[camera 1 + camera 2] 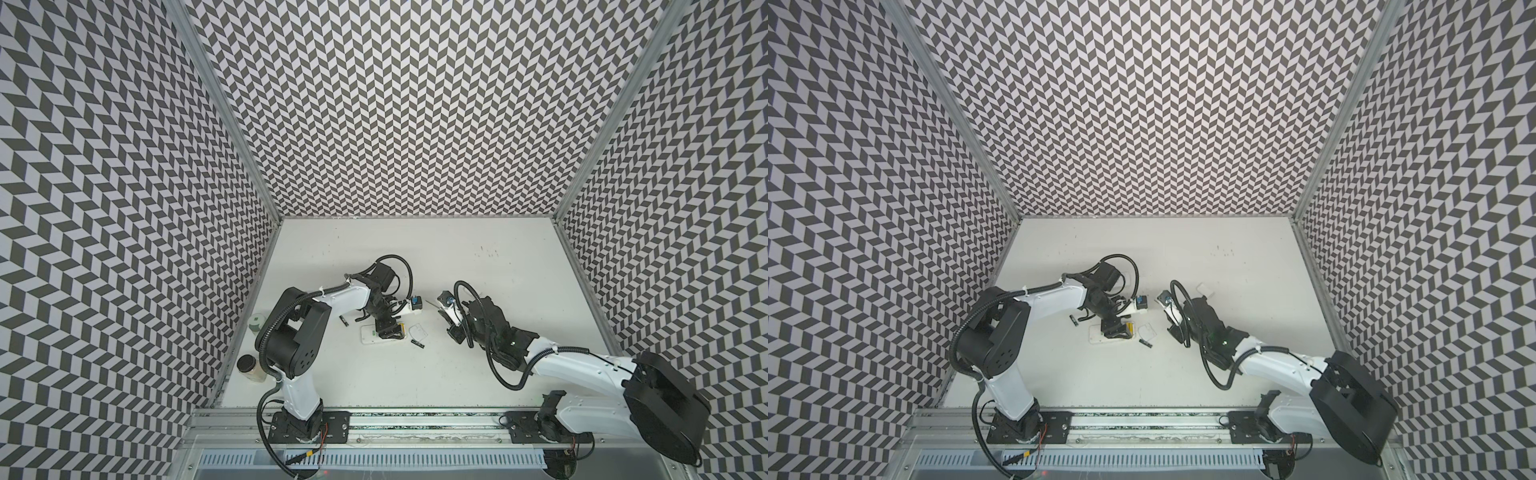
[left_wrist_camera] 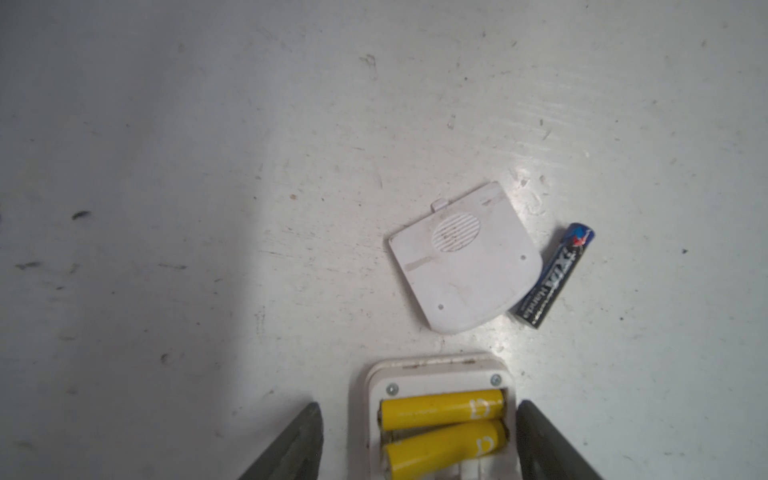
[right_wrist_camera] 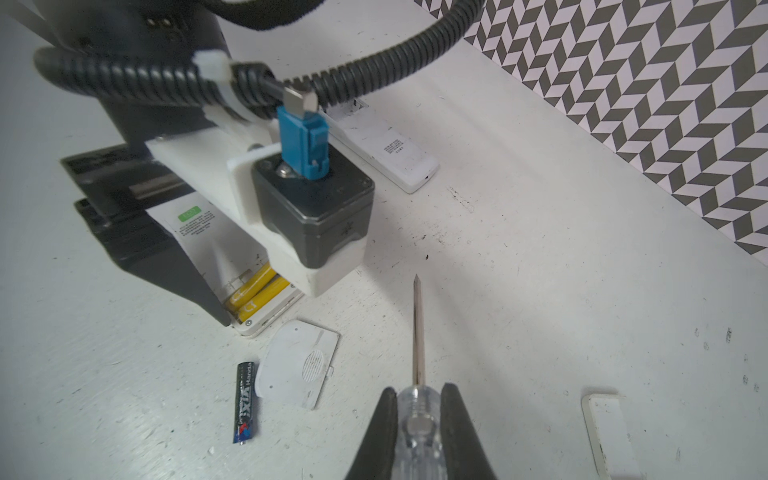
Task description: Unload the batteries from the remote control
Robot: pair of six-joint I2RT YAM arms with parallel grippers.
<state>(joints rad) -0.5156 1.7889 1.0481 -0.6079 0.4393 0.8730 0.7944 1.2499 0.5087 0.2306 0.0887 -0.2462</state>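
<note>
The left claw [image 2: 417, 405] is spread, its 2 fingers [image 2: 297, 440] straddling the open end of the white remote [image 2: 440, 372] on the table [image 1: 415, 257]; whether they touch it cannot be told. In the uncovered compartment one yellow battery [image 2: 442, 409] lies level and the other yellow battery [image 2: 446, 446] sits skewed beside it. In a top view, the loose cover [image 1: 417, 331] lies at the remote's 3 o'clock, with a black battery [image 1: 417, 343] touching it at 4 o'clock. A second black battery [image 1: 344, 321] lies at the remote's 10 o'clock. At 2 o'clock, the right claw [image 3: 419, 388] pinches the clear-handled screwdriver [image 3: 417, 353].
</note>
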